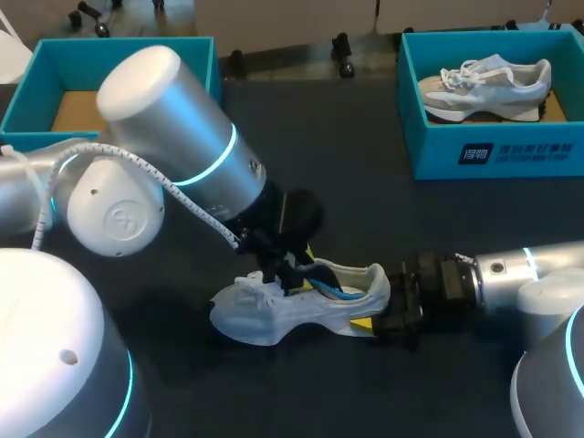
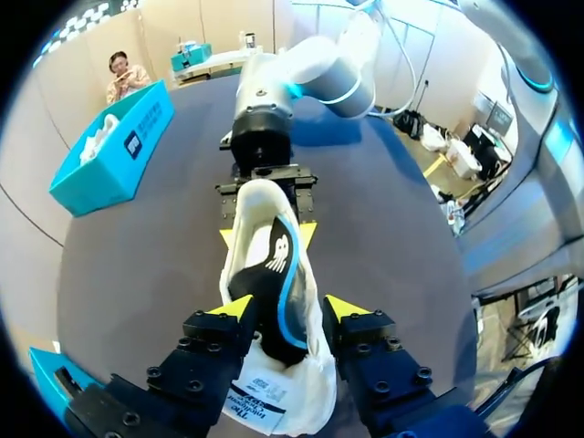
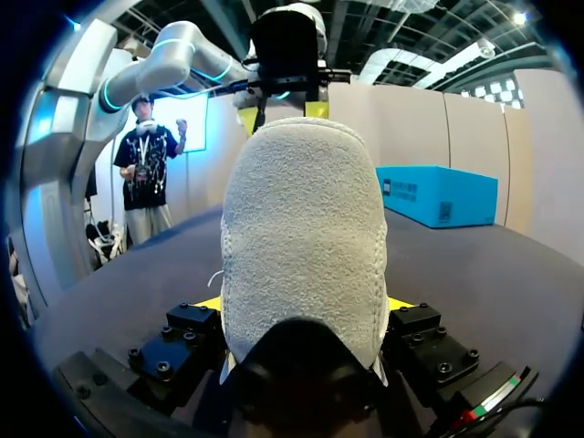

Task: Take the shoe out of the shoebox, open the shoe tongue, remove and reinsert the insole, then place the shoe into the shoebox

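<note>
Bright light from above
We see glare on our left arm [image 1: 173,119]; the pale shoe [image 1: 274,319] stands out on the dark table [image 1: 365,182].

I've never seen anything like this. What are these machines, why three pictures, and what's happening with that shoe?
Two robot arms are at a dark table: the left arm and the right arm. One picture looks down from above; the two round ones come from a camera on each wrist. A white shoe lies on the table. The right gripper clamps its heel; the left gripper sits over its opening. Behind stand a blue box holding another shoe and a second blue box.
</note>
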